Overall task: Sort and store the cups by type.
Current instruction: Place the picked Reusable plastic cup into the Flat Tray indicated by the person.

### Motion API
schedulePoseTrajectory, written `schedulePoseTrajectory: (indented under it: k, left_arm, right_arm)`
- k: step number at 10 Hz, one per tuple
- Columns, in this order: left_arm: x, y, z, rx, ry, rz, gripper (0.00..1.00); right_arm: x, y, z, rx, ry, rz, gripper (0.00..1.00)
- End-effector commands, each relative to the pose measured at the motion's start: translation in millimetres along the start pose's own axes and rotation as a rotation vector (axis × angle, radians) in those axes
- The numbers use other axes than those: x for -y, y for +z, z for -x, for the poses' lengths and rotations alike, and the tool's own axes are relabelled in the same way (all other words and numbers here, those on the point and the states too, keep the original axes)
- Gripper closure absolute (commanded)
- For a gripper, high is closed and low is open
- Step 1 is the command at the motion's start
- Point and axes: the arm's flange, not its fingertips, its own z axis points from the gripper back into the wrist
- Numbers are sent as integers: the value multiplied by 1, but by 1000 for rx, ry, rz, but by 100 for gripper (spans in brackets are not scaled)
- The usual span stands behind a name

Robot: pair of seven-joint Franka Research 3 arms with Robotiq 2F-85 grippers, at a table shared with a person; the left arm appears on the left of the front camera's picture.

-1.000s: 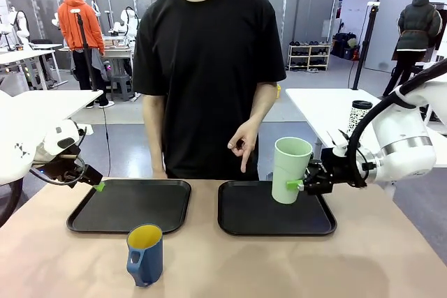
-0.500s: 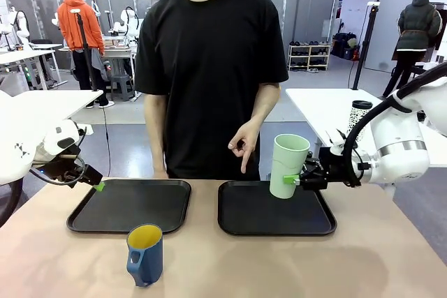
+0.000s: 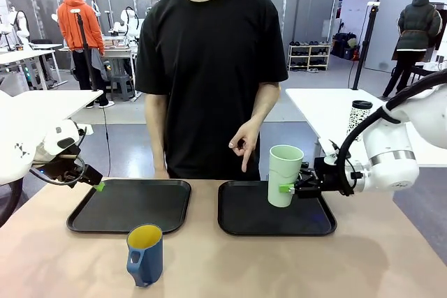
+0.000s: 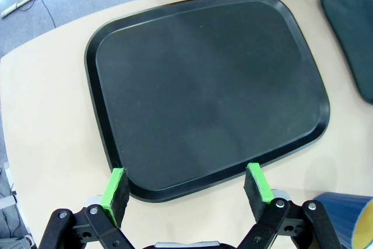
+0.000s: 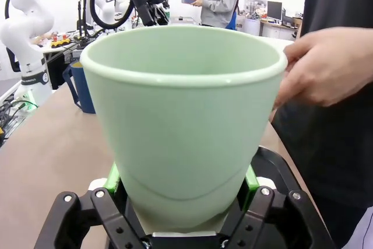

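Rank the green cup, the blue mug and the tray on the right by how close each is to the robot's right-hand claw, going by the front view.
1. The mint-green tumbler: clamped in the right gripper itself.
2. The right black tray: just below the gripper.
3. The dark-blue mug: far off toward the robot's left, nearer the camera.

In the right wrist view the tumbler covers most of both green pads beside it, and its bottom is lost behind the black links of the right gripper. Behind the tumbler, the blue mug is partly covered. In the front view I cannot tell if the tumbler touches the tray under it, and the finger on the tumbler's far side is hidden.
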Motion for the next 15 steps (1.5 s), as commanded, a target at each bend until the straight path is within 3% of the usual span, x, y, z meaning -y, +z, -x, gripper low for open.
schedulePoseTrajectory:
  k: [1,10,11,12,15]
  left_arm:
    - [0,1,-1,2,-2,0,0]
    - [0,1,-1,2,-2,0,0]
    - [0,1,-1,2,-2,0,0]
    - [0,1,-1,2,-2,0,0]
    - [0,1,-1,2,-2,0,0]
  right_arm:
    - [17,-10,9,14,0,27,16]
    - [29,-19,52,-15,-48,65,16]
    - [28,-18,52,-17,-56,65,12]
    - [28,-18,52,-22,-57,66,1]
    - [26,-15,53,-20,-58,71,0]
